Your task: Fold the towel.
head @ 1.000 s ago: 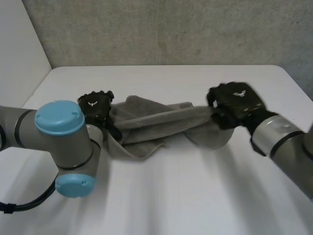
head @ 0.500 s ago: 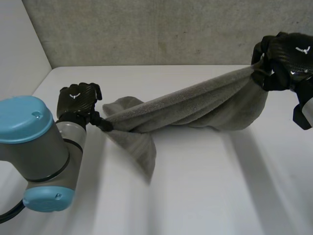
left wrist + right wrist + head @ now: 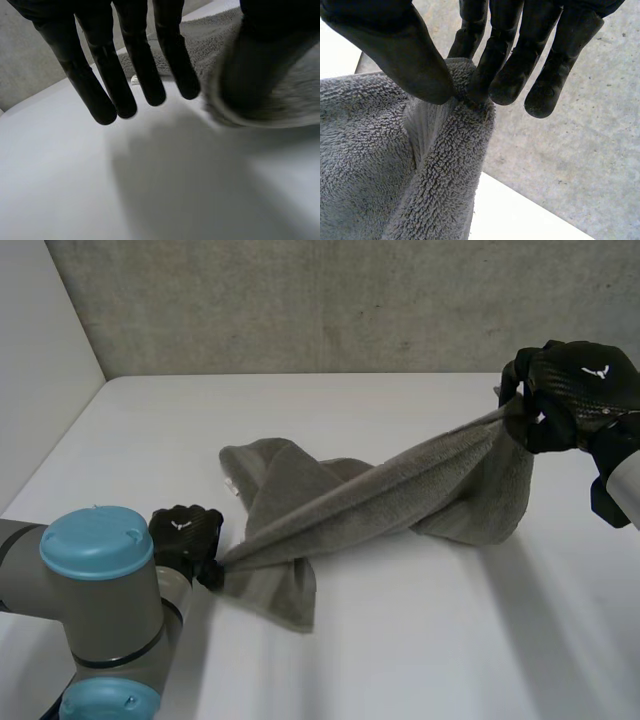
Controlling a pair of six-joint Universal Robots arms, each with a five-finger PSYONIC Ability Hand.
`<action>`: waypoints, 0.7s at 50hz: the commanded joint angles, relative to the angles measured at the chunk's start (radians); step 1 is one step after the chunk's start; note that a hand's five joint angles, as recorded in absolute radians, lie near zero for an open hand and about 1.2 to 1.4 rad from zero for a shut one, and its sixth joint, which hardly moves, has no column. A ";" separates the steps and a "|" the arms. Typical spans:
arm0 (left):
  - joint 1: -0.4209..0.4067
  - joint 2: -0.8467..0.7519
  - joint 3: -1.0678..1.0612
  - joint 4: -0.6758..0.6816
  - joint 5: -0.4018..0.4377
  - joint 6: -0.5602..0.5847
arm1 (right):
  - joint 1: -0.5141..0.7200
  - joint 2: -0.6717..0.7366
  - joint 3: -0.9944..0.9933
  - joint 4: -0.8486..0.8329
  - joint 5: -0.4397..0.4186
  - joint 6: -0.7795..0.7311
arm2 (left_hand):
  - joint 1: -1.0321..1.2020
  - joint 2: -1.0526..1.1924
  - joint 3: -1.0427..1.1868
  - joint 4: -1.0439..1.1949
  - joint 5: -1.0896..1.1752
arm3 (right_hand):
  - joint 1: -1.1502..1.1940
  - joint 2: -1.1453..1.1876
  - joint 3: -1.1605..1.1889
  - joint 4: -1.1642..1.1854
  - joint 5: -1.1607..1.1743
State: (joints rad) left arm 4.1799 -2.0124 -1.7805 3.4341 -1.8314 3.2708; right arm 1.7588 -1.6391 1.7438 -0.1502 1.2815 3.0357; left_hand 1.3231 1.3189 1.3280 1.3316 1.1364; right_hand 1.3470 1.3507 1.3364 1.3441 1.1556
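Towel (image 3: 400, 490), one only, stretches between two hands: left hand (image 3: 185, 538) is closing on one end, right hand (image 3: 575, 390) pinches the other.

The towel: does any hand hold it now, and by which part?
Only the right hand holds the towel. The right hand pinches one bunched end between thumb and fingers, above the table; the left hand is closing on the opposite end, low near the table.

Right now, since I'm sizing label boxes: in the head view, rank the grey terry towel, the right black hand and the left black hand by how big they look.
Largest to smallest: grey terry towel; right black hand; left black hand. The right hand is raised, so it is perhaps nearer the camera.
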 commanded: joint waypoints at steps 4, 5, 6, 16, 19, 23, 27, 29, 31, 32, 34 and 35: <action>0.043 0.014 0.126 0.101 0.107 -0.200 | 0.025 0.112 -0.085 -0.047 -0.019 -0.032 | 0.073 0.077 0.068 0.065 0.085 | 0.049 0.046 0.060 0.052 0.066; 0.043 0.014 0.127 0.102 0.107 -0.200 | 0.040 0.161 -0.128 -0.095 -0.042 -0.056 | 0.073 0.077 0.068 0.065 0.085 | 0.049 0.046 0.060 0.052 0.066; 0.060 0.011 0.180 0.128 0.115 -0.197 | 0.041 0.162 -0.129 -0.095 -0.042 -0.057 | 0.073 0.077 0.068 0.065 0.085 | 0.049 0.046 0.060 0.052 0.066; 0.085 0.000 0.638 0.168 0.112 -0.082 | 0.088 0.421 -0.661 -0.238 -0.064 -0.190 | 0.073 0.077 0.068 0.065 0.085 | 0.049 0.046 0.060 0.052 0.066; 0.088 -0.005 0.811 0.197 0.112 -0.043 | 0.091 0.432 -0.745 -0.250 -0.033 -0.184 | 0.073 0.077 0.068 0.065 0.085 | 0.049 0.046 0.060 0.052 0.066; 0.088 -0.019 1.021 0.293 0.104 0.013 | 0.088 0.443 -0.900 -0.372 0.056 -0.137 | 0.073 0.077 0.068 0.065 0.085 | 0.049 0.046 0.060 0.052 0.066; 0.089 -0.019 1.066 0.335 0.110 0.044 | 0.087 0.464 -0.952 -0.413 0.052 -0.092 | 0.073 0.077 0.068 0.065 0.085 | 0.049 0.046 0.060 0.052 0.066; 0.110 -0.016 1.046 0.336 0.112 0.052 | 0.087 0.467 -0.946 -0.395 0.036 -0.092 | 0.073 0.077 0.068 0.065 0.085 | 0.049 0.046 0.060 0.052 0.066; 0.129 -0.011 1.008 0.326 0.109 0.050 | 0.088 0.466 -0.932 -0.367 0.012 -0.092 | 0.073 0.077 0.068 0.065 0.085 | 0.049 0.046 0.060 0.052 0.066; 0.129 -0.011 1.007 0.326 0.109 0.050 | 0.087 0.469 -0.917 -0.330 -0.022 -0.093 | 0.073 0.077 0.068 0.065 0.085 | 0.049 0.046 0.060 0.052 0.066; 0.157 0.004 0.835 0.306 0.118 0.049 | 0.085 0.469 -0.887 -0.278 -0.072 -0.097 | 0.073 0.077 0.068 0.065 0.085 | 0.049 0.046 0.060 0.052 0.066; 0.157 0.004 0.834 0.306 0.118 0.049 | 0.082 0.469 -0.848 -0.231 -0.129 -0.106 | 0.073 0.077 0.068 0.065 0.085 | 0.049 0.046 0.060 0.052 0.066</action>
State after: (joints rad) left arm 4.2987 -2.0244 -0.7616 3.7636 -1.7206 3.3229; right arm 1.8456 -1.1727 0.7999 -0.5229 1.2994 2.9423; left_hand 1.3571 1.3567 1.3794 1.3567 1.1909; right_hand 1.3468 1.3508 1.3400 1.3442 1.1743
